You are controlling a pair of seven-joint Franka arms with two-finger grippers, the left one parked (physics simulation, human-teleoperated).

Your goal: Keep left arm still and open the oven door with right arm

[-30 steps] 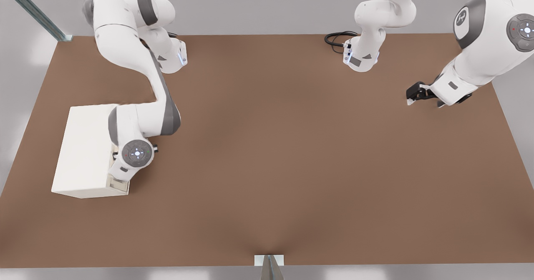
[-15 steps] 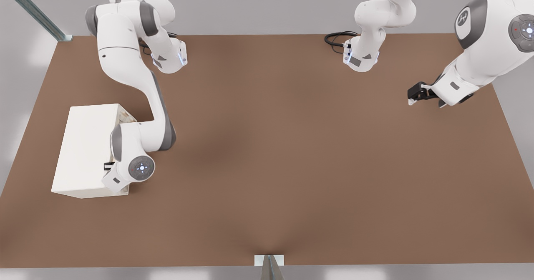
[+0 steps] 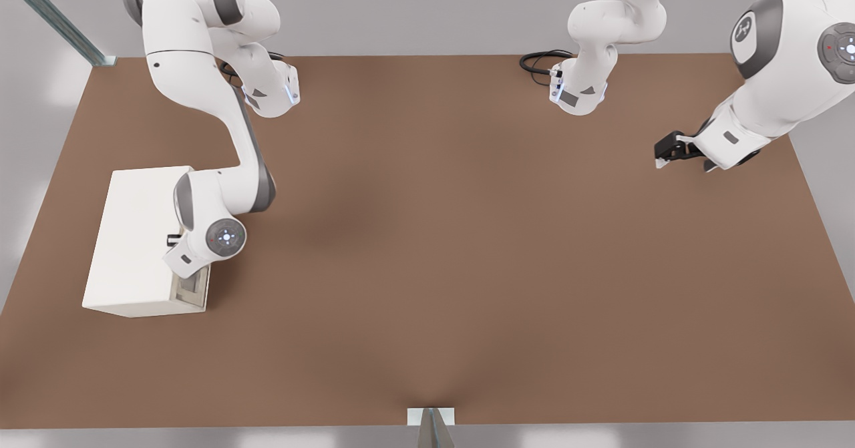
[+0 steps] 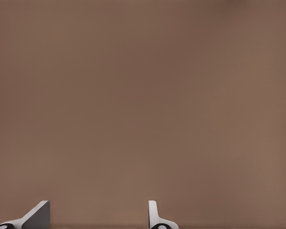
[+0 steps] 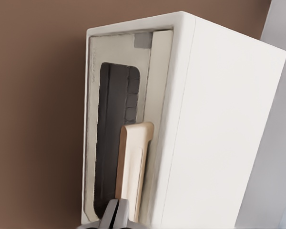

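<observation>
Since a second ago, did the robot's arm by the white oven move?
Yes. The right arm, with its gripper at the door handle, moved along the oven toward the table's far edge.

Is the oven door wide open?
No, the door lies flat against the oven, with the tool close to its handle.

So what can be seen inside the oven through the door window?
Only darkness shows behind the oven door window; the oven interior cannot be made out. The beige handle covers part of it, gripper just below.
</observation>
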